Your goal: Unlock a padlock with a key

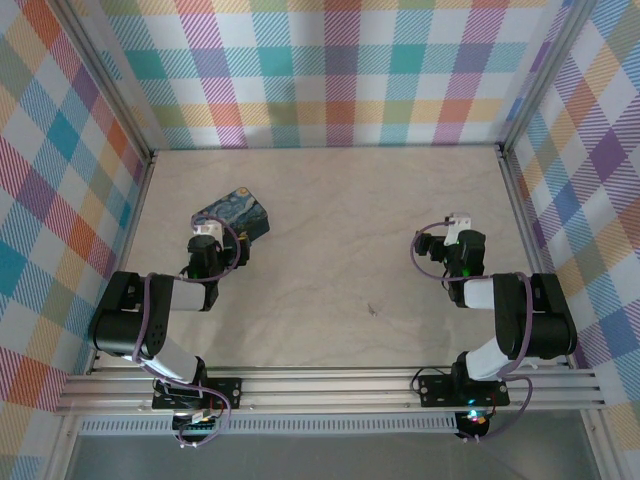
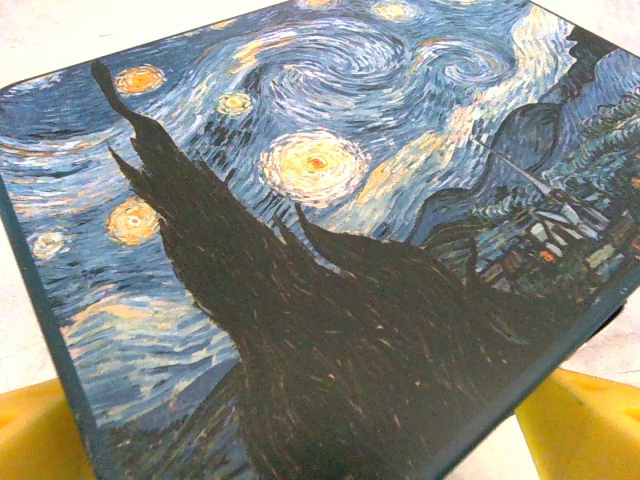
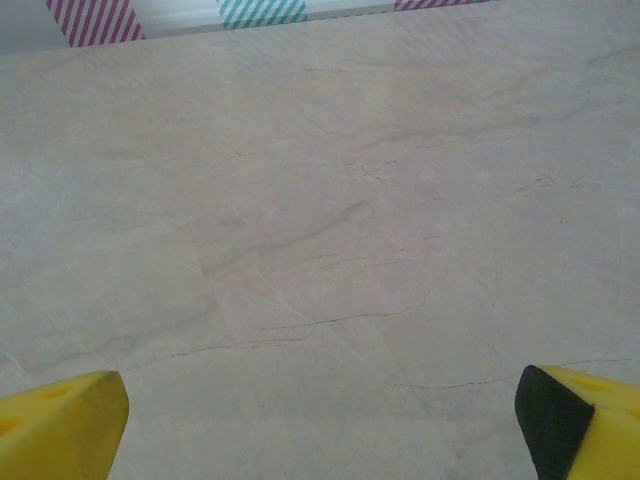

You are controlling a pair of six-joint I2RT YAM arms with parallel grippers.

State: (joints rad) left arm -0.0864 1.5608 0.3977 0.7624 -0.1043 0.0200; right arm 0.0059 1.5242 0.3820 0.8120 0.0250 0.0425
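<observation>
The left gripper (image 2: 305,425) has its yellow fingers spread wide, clamped on nothing. The painted tin (image 1: 235,212) lies straight ahead of it and so close that its lid runs from one fingertip across to the other; whether the fingers touch the tin I cannot tell. The right gripper (image 3: 320,410) is just as wide apart and empty, with only bare table (image 1: 350,230) before it. I cannot place the padlock with any certainty. A tiny dark speck (image 1: 373,310) lies on the table behind the right gripper and off to its left, back toward the arm bases and roughly between the two arms. It may be the padlock or the key, but it is too small to tell. Judged from the task, the padlock should be light, hard and smooth, so it is likely to skid or spin on this slick surface if nudged from one side only. The sensible hold is across the flat faces of its body, fingers squarely opposed, leaving both the shackle and the keyhole end free for the other gripper. The key, thin and lying flat, would be the fussier pick — a slip there could push both pieces away.
</observation>
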